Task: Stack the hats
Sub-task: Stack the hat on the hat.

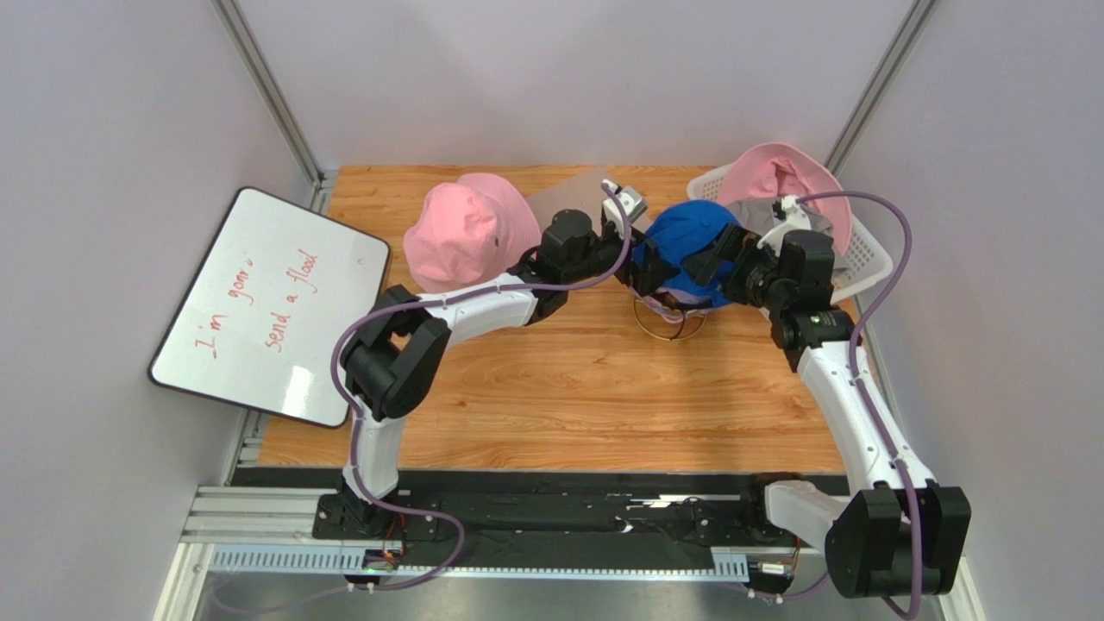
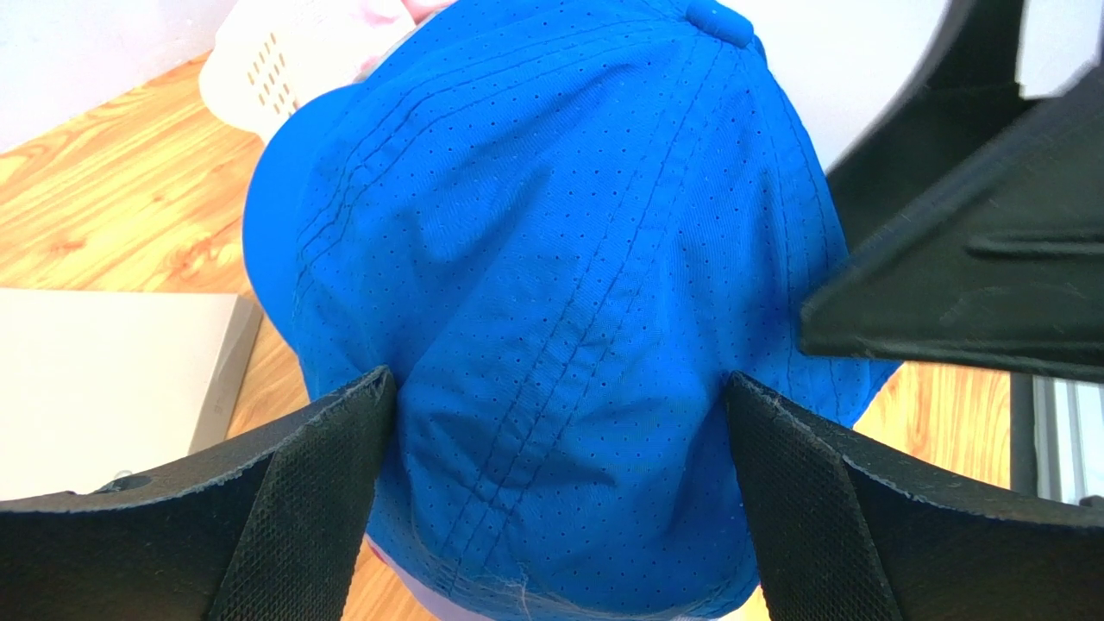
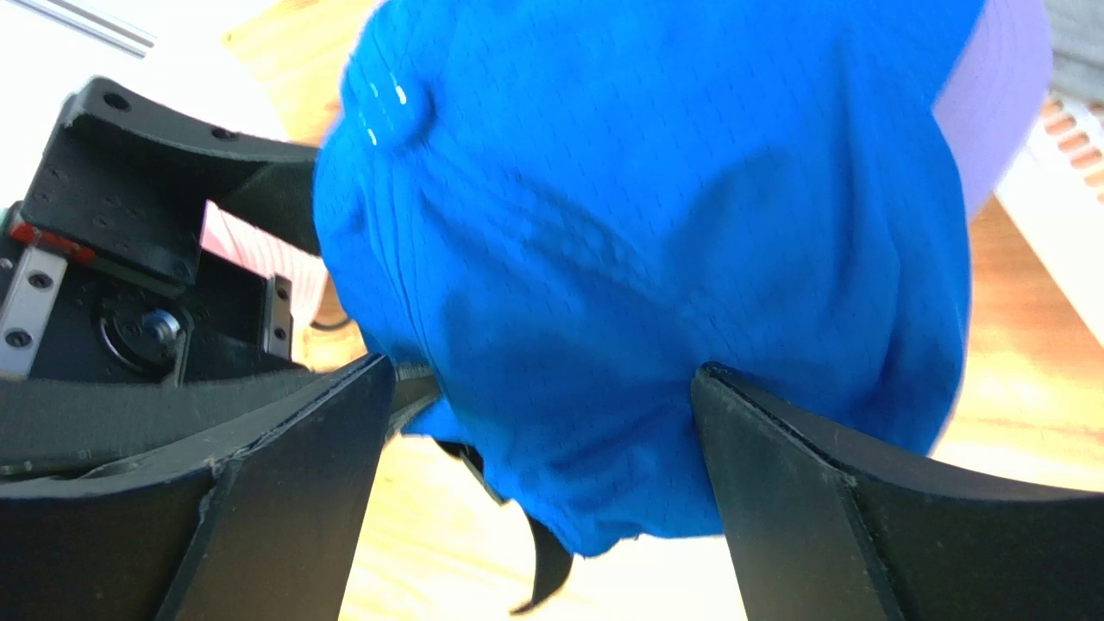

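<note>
On the table (image 1: 570, 388), right of centre in the top view, the blue cap (image 1: 684, 239) rests on a wire stand (image 1: 667, 326). My left fingers (image 2: 324, 505) and right fingers (image 3: 311, 492) stand wide apart around it. If both close, I think they may pull against each other or tip the stand.

On my feed, a light-brown wood-plank tabletop (image 1: 570, 401) sits between plain pale grey walls (image 1: 117, 130), evenly lit, with a white rectangular whiteboard bearing red handwriting (image 1: 266, 304) askew at its left edge.
</note>
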You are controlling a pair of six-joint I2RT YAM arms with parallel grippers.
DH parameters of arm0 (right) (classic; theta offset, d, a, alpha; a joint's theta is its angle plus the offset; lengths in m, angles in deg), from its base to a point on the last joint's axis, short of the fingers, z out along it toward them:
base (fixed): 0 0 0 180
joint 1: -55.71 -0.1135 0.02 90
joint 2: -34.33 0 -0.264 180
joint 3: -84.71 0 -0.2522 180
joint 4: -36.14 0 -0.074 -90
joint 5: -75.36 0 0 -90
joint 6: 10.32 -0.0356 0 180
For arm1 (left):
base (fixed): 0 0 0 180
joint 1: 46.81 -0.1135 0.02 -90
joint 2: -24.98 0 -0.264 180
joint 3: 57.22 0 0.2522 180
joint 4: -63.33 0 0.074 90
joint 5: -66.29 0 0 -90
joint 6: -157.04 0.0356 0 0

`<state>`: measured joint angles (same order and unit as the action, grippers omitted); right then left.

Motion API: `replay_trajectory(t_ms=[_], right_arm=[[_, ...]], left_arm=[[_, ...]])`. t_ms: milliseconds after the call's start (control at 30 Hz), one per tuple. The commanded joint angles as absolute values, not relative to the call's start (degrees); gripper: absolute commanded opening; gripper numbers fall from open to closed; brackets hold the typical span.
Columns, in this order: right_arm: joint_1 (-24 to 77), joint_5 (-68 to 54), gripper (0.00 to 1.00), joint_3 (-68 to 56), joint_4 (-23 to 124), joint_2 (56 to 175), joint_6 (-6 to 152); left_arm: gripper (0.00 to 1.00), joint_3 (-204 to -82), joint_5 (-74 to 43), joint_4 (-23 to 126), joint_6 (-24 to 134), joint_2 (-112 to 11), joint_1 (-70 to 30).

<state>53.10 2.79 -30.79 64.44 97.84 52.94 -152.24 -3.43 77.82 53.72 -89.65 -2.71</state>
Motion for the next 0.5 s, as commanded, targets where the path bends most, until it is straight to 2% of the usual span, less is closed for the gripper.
replay_trajectory(t_ms=[0, 200, 467], right_arm=[[52.72, -1.54, 0.96, -31.44, 73.79, 95.07, 54.01], [52.81, -2.69, 0.96, -26.43, 79.60, 90.15, 54.54], [52.90, -4.44, 0.98, -16.50, 86.63, 85.93, 56.92]], left_arm=[[0.99, -149.30, -4.72, 73.13, 53.94, -90.34, -2.78], [0.99, -146.49, -5.78, 73.74, 53.07, -88.67, -3.22], [1.00, -142.01, -6.92, 71.98, 53.85, -76.73, -3.22]])
